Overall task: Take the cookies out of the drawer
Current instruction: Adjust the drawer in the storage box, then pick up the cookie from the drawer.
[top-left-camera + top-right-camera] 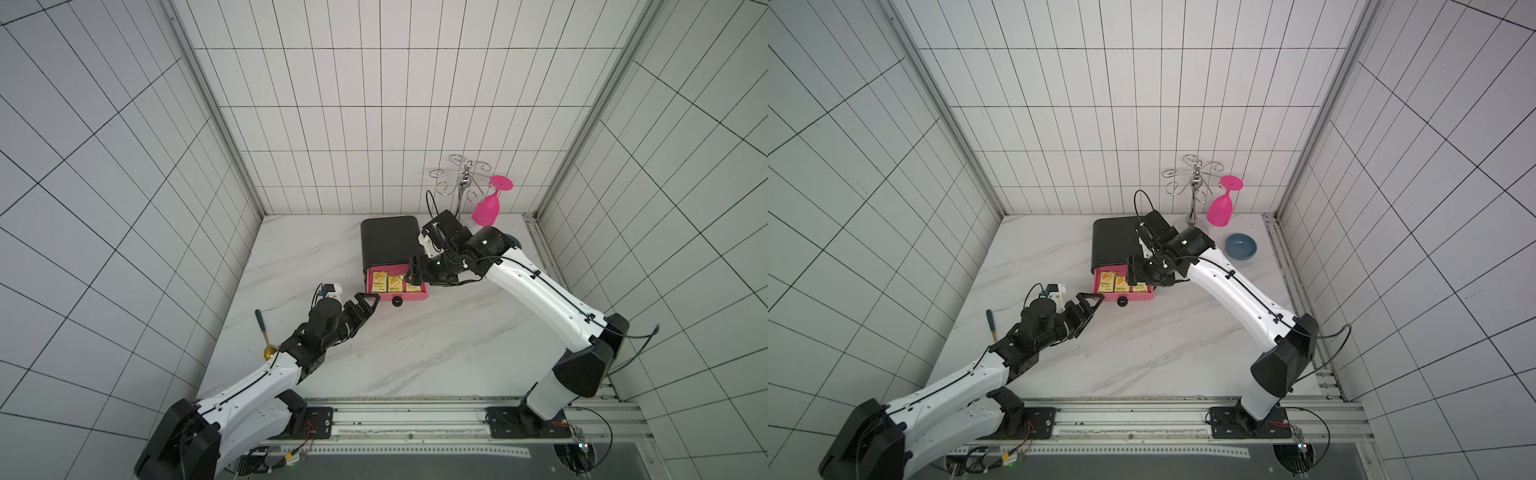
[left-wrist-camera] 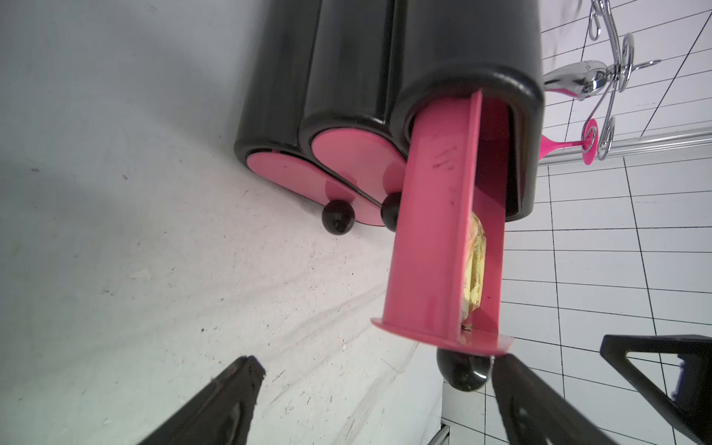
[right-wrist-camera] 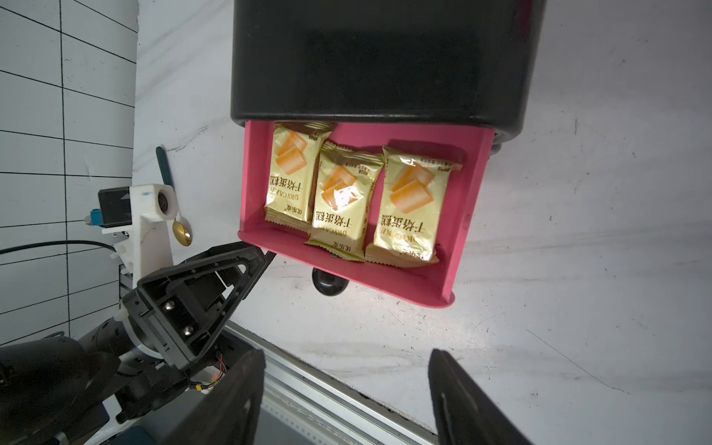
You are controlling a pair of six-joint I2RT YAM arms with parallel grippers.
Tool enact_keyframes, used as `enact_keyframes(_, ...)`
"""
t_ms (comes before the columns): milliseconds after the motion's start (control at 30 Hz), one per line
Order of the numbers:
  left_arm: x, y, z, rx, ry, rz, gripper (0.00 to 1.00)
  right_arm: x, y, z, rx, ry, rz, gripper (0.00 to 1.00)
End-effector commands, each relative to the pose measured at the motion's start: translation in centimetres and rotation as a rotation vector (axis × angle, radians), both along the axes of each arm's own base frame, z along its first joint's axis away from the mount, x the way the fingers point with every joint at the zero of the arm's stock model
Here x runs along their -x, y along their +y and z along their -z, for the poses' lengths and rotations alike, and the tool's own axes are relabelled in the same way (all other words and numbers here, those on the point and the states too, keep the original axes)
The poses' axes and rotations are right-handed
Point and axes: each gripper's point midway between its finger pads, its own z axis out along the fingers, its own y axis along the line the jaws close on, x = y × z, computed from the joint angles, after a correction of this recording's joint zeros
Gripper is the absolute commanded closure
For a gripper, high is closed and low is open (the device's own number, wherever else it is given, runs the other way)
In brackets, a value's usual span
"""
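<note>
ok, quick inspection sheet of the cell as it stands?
Surface: white marble tabletop, faint scuffs.
Job's things: pink drawer pulled open from black drawer unit; three yellow cookie packets inside, none out.
Clutter: spoon, pink glass hanging from wire rack, blue bowl.
Grippers: left gripper open, near drawer knob; right gripper open, empty, above drawer.
Cables: black loop at right wrist; loose wires by arm bases.
Surroundings: tiled walls, aluminium rail.
</note>
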Motion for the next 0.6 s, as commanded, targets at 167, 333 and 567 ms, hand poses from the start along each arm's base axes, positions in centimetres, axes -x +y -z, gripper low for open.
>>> enact_keyframes(167, 1.6, -1.3, -3.8, 0.048, -0.118, 0.051, 0.02, -0.2, -0.5, 0.3, 0.001, 0.004, -0.011, 0.30)
enact_keyframes(333, 2.7, 1.2, -2.7, 0.037, -0.126, -0.040, 0.02, -0.5, -0.3, 1.6, 0.027, 0.027, -0.010, 0.32)
enact_keyframes(567, 0.8, 0.8, -1.9, 0.041, -0.149, -0.082, 0.02, -1.4, 0.8, 3.3, 0.058, 0.058, -0.020, 0.33)
